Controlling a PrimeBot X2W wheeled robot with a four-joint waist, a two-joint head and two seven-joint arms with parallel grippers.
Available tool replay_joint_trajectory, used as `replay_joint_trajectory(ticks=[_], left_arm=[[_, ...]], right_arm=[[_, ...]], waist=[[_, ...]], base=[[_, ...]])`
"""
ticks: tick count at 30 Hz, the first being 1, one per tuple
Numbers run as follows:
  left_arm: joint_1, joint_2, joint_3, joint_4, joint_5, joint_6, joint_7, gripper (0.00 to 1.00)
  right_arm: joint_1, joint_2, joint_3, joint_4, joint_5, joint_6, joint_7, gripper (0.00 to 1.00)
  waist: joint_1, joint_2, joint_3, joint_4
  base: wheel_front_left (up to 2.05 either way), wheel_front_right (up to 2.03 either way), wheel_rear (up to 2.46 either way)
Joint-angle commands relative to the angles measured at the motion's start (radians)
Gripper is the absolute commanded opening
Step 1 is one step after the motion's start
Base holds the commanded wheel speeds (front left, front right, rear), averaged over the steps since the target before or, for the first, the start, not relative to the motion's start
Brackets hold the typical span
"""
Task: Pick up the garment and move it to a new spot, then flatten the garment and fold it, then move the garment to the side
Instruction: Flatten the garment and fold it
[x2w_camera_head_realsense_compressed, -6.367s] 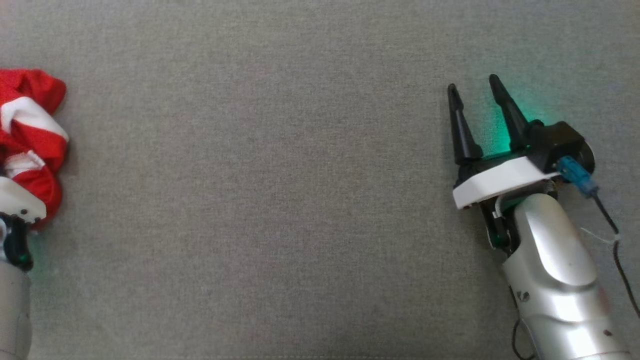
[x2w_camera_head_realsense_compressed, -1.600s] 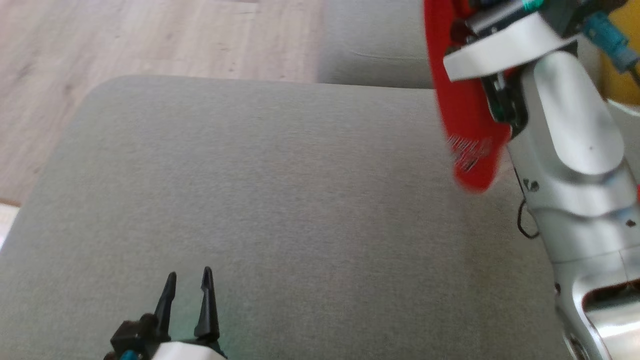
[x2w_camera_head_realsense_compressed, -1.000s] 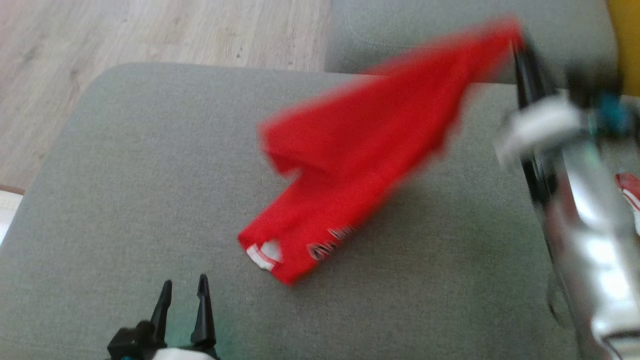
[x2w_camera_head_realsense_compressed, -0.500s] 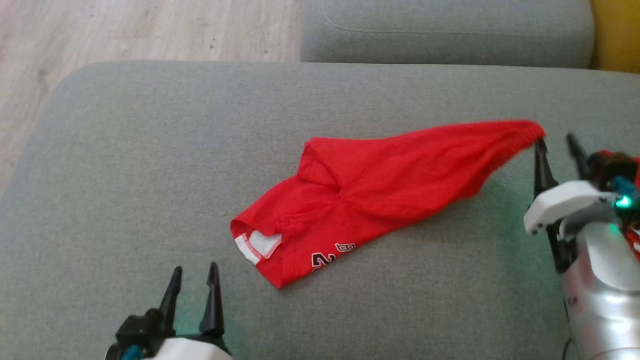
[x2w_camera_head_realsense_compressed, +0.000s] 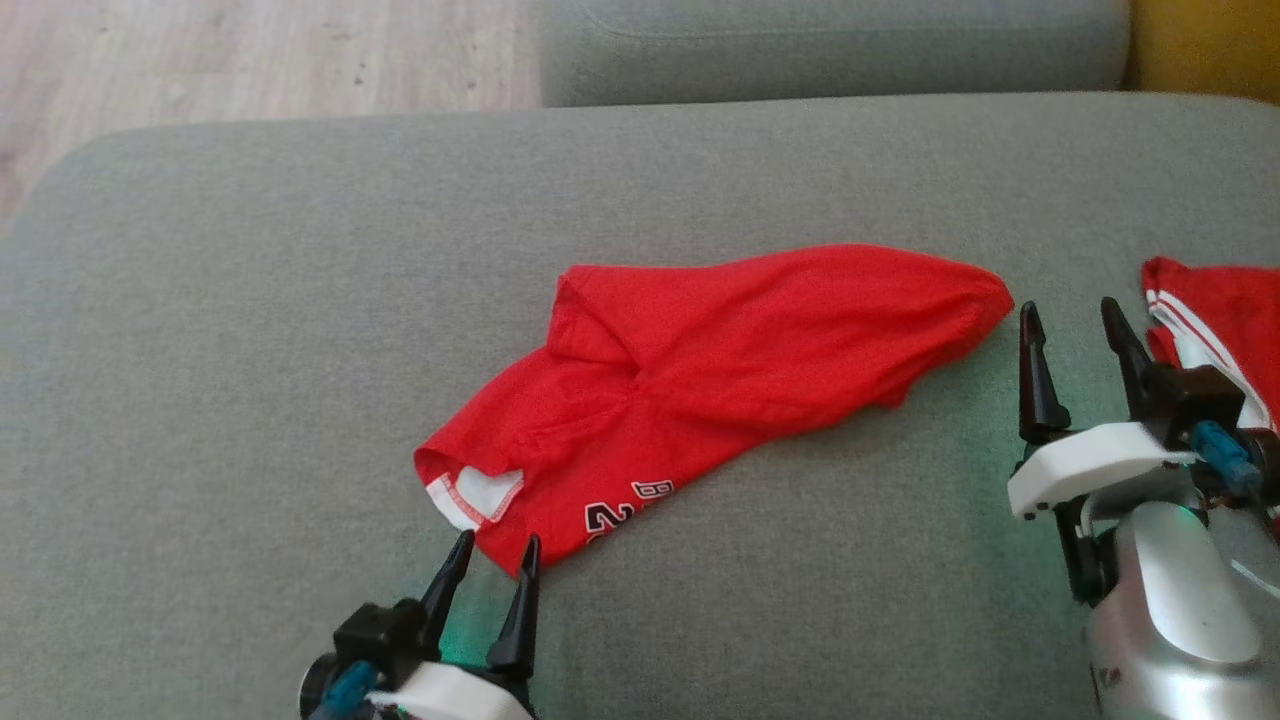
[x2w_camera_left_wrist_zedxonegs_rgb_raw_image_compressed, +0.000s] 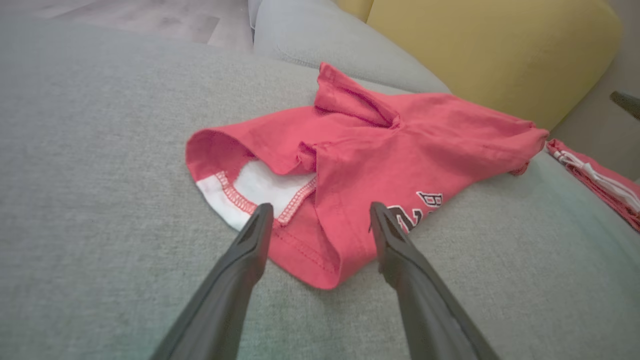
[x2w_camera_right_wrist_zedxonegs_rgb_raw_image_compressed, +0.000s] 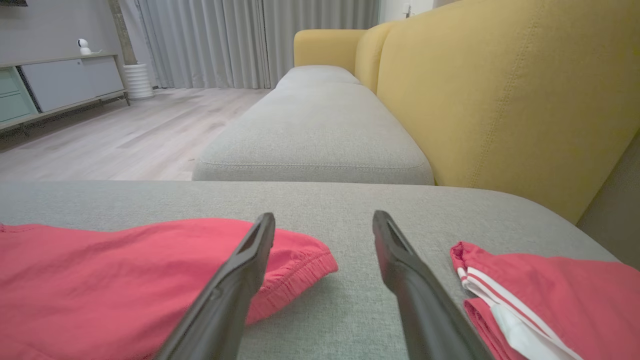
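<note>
Red garment lies crumpled on the grey sofa cushion, both pincers open and empty.

The red garment (x2w_camera_head_realsense_compressed: 740, 350) sprawls across the middle of the sofa cushion (x2w_camera_head_realsense_compressed: 250, 300), unflattened, with a fold bunched near its centre, a white-lined opening at its near left end and black-and-white lettering along its near edge. The left pincer (x2w_camera_head_realsense_compressed: 498, 540) has its fingers spread to either side of the garment's near corner; whether they touch the cloth I cannot tell. The right pincer (x2w_camera_head_realsense_compressed: 1069, 305) also stands wide apart, holding nothing, its tips just beside the garment's gathered right end. A second red piece with white stripes (x2w_camera_head_realsense_compressed: 1210, 310) lies on the cushion just right of that pincer, apart from the garment. A yellow backrest (x2w_camera_left_wrist_zedxonegs_rgb_raw_image_compressed: 480, 50) rises behind the cushion, and wooden floor (x2w_camera_head_realsense_compressed: 250, 50) shows beyond its far left edge.
</note>
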Motion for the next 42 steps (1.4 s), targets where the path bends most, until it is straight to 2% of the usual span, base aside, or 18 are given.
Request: replay_joint_trajectory(ticks=[1, 15, 16, 18, 19, 25, 37, 41, 42], left_arm=[[-0.052, 0.001, 0.017, -0.015, -0.004, -0.004, -0.01, 1.0], [-0.121, 0.001, -0.08, 0.12, -0.001, -0.006, -0.01, 1.0], [-0.126, 0.001, -0.081, 0.111, 0.006, -0.006, -0.01, 0.89], [-0.129, 0.001, -0.08, 0.081, 0.024, -0.006, -0.01, 0.17], [-0.128, 0.001, -0.088, 0.064, 0.03, -0.006, -0.01, 0.0], [-0.131, 0.006, -0.126, -0.029, 0.06, -0.006, -0.01, 0.0], [-0.189, 0.037, -0.159, -0.441, 0.102, -0.006, -0.01, 0.0], [-0.184, 0.037, -0.135, -0.469, 0.102, -0.006, -0.01, 0.0], [-0.186, 0.037, -0.126, -0.462, 0.103, -0.006, -0.01, 0.06]], right_arm=[[-0.016, 0.008, 0.032, -0.04, 0.005, -0.001, -0.006, 1.0], [0.017, 0.016, 0.044, -0.051, 0.032, -0.001, -0.006, 1.0], [0.018, 0.016, 0.042, -0.051, 0.035, -0.001, -0.006, 1.0], [0.022, 0.017, 0.037, -0.051, 0.041, -0.001, -0.006, 1.0], [0.026, 0.017, 0.034, -0.05, 0.044, -0.001, -0.006, 1.0], [0.048, 0.02, 0.021, -0.035, 0.065, -0.001, -0.006, 1.0], [0.089, 0.021, 0.005, -0.03, 0.114, -0.001, -0.006, 1.0], [0.087, 0.021, 0.0, -0.033, 0.117, -0.001, -0.006, 1.0], [0.086, 0.021, 0.002, -0.033, 0.119, -0.001, -0.006, 1.0]], waist=[[0.0, 0.0, 0.012, -0.013], [0.0, 0.0, 0.041, -0.071], [0.0, 0.0, 0.041, -0.07], [0.0, 0.0, 0.039, -0.065], [0.0, 0.0, 0.037, -0.061], [0.0, 0.0, 0.006, -0.028], [0.0, 0.0, -0.042, 0.025], [0.0, 0.0, -0.028, 0.025], [0.0, 0.0, -0.023, 0.024]], base=[[0.0, 0.0, 0.0], [0.0, 0.0, 0.0], [0.0, 0.0, 0.0], [0.0, 0.0, 0.0], [0.0, 0.0, 0.0], [0.0, 0.0, 0.0], [0.0, 0.0, 0.0], [0.0, 0.0, 0.0], [0.0, 0.0, 0.0]])
